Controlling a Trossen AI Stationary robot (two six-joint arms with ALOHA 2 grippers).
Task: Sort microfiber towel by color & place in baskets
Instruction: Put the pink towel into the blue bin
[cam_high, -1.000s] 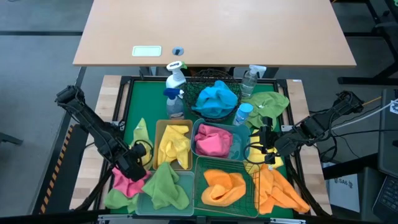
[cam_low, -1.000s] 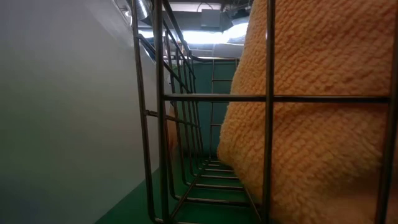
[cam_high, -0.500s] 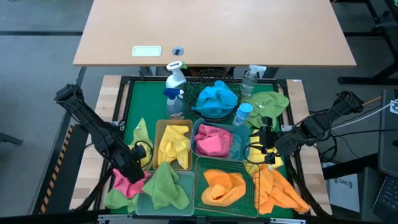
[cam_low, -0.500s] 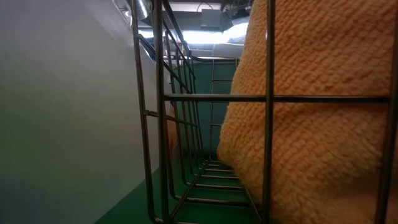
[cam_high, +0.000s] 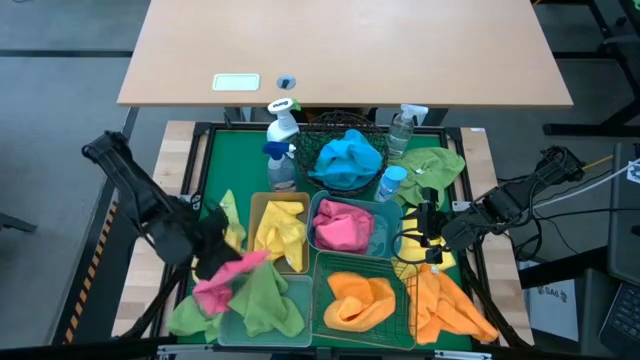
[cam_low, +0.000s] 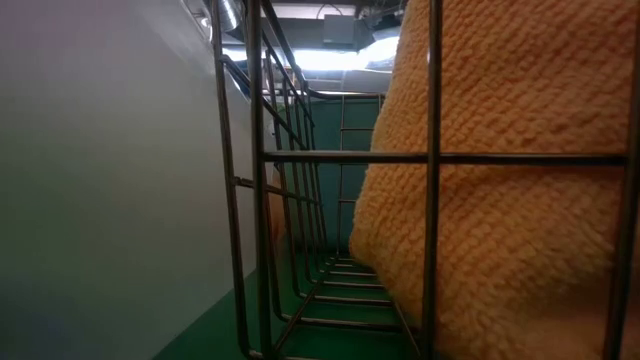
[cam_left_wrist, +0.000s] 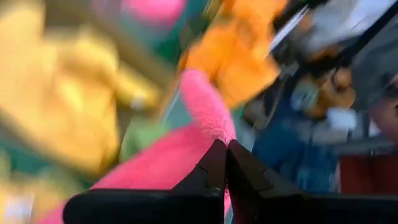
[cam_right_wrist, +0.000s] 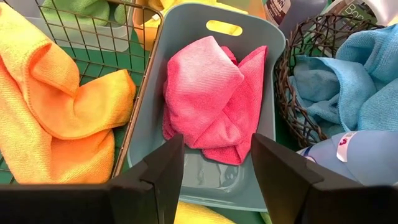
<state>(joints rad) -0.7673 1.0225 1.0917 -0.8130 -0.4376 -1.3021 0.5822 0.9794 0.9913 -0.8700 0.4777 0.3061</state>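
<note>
Green mat (cam_high: 215, 165): teal bin (cam_high: 322, 212) holds pink towel (cam_high: 340, 226); left gripper (cam_high: 212, 248) clenched on pink cloth (cam_high: 225, 280); right gripper (cam_high: 428, 228) jaws apart.

My two arms are dark, almost black, built from thick round pieces joined at chunky bends. My left arm (cam_high: 140, 200) has a fat knob at its outer end. My right arm (cam_high: 510, 200) has thin black cables looping off its far joint. My left gripper (cam_left_wrist: 225, 163) has two smooth black fingers that narrow to pointed tips. My right gripper (cam_right_wrist: 214, 163) has wide, flat black fingers with slanted edges.
</note>
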